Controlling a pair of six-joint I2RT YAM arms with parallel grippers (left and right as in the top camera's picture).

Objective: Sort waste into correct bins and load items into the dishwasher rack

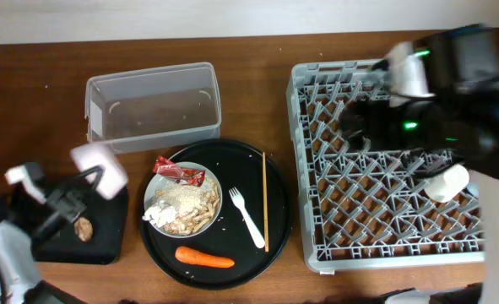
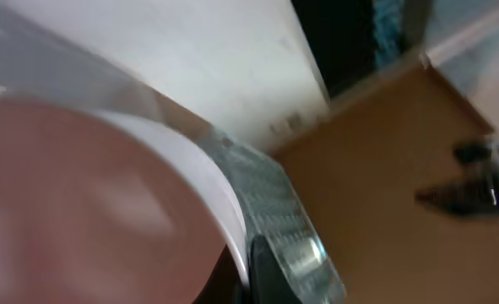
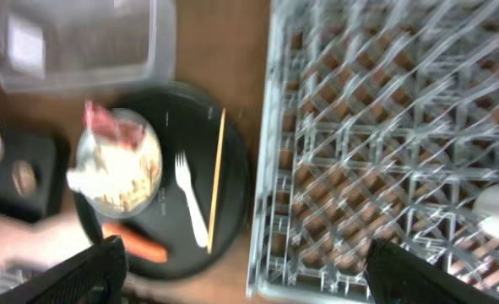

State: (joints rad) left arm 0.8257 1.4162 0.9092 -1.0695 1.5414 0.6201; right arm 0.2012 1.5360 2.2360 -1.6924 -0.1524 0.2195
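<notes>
From overhead we see the left tool (image 1: 78, 192) above the shallow black tray (image 1: 105, 245), which holds a brown scrap (image 1: 84, 228). A blurred white vessel (image 1: 97, 160) sits at its tip. The left wrist view shows a white rim at the tool's closed tips. The right wrist view alone shows the right tool (image 3: 245, 253) spread wide above the dishwasher rack (image 3: 359, 101), where a white cup (image 3: 498, 207) lies.

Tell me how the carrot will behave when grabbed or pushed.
The carrot looks solid, so probably stiff, not floppy. Tapered and lying on its side on the smooth round tray, it would likely roll in a curve if nudged. Its rounded skin may slip when pinched.
</notes>
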